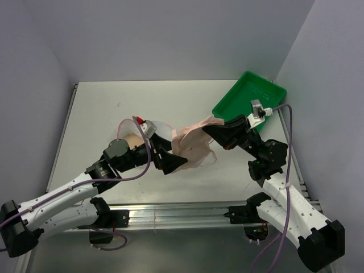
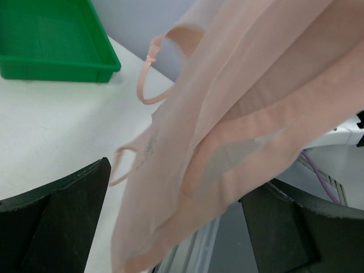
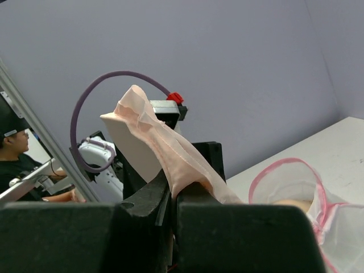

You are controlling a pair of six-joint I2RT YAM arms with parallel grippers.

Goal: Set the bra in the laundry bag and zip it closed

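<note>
White table [image 1: 114,114]; peach bra [image 1: 190,145] limp, straps looped

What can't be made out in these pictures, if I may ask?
Top view: the left arm covers part of the translucent white mesh laundry bag with pink trim; zipper unreadable.
Right wrist view: the frame edge crops that bag.
Left wrist view: the soft peach-beige fabric bra runs off-frame top and bottom.
Top view: bra fabric hides the fingertips of the right hand.

left end effector [image 1: 170,161] agape, right one [image 1: 209,129] clamped
</note>
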